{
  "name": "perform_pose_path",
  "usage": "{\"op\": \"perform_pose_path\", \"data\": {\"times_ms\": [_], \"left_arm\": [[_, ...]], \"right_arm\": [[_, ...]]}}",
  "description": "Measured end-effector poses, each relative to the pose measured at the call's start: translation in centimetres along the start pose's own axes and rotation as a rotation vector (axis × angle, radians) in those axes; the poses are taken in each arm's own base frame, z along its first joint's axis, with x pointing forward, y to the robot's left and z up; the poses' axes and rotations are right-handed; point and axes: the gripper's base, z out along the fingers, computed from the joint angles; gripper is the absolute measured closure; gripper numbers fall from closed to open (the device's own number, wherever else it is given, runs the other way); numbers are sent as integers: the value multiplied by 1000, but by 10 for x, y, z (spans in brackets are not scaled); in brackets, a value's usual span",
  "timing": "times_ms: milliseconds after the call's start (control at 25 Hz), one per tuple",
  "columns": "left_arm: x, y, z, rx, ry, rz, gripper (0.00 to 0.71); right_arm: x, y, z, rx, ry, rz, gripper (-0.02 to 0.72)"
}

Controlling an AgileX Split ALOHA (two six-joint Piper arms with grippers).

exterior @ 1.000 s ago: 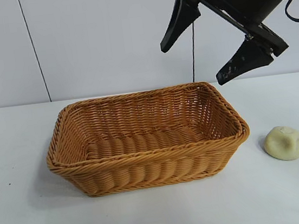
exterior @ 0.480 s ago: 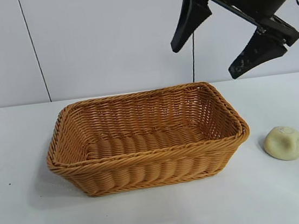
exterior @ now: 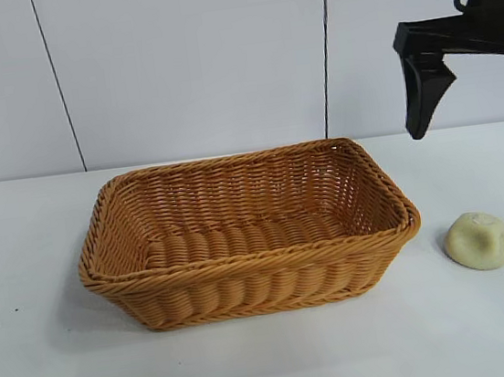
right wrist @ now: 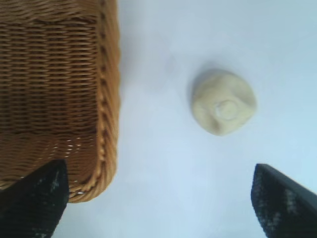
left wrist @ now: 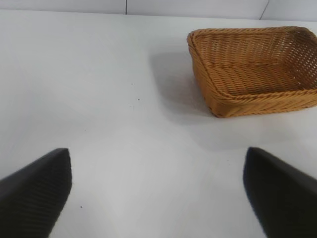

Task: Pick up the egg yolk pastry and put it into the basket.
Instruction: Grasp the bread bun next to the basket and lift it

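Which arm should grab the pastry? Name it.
Right. Its open pincer hangs above the egg yolk pastry, which lies beside the basket. The left pincer is beyond the basket's left side.

One basket (exterior: 239,236), one pastry (exterior: 478,241), one white bench (exterior: 43,361), and two black tools: right (exterior: 476,129), left (left wrist: 158,198).

Basket (exterior: 249,235): orange-tan wicker, tight horizontal weave on walls and floor, braided rim a shade lighter. Egg yolk pastry (exterior: 478,241), right of basket: pale cream-yellow, matte, no markings. Table (exterior: 43,361): plain white, a few dark specks at left. Right gripper (exterior: 473,115): black fingers. Wall (exterior: 190,58): white panels, thin dark seams.
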Motion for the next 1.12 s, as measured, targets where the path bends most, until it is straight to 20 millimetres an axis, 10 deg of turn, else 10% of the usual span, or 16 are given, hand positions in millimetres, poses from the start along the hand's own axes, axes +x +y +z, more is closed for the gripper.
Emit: {"op": "perform_pose_path", "data": {"times_ms": [400,1120], "left_arm": [[0,0,0,0,0,0,21],[0,0,0,0,0,0,21]], "right_arm": [[-8,-37,15,7,37,120,10],[-11,-39,135,-10,183,198,10]]}}
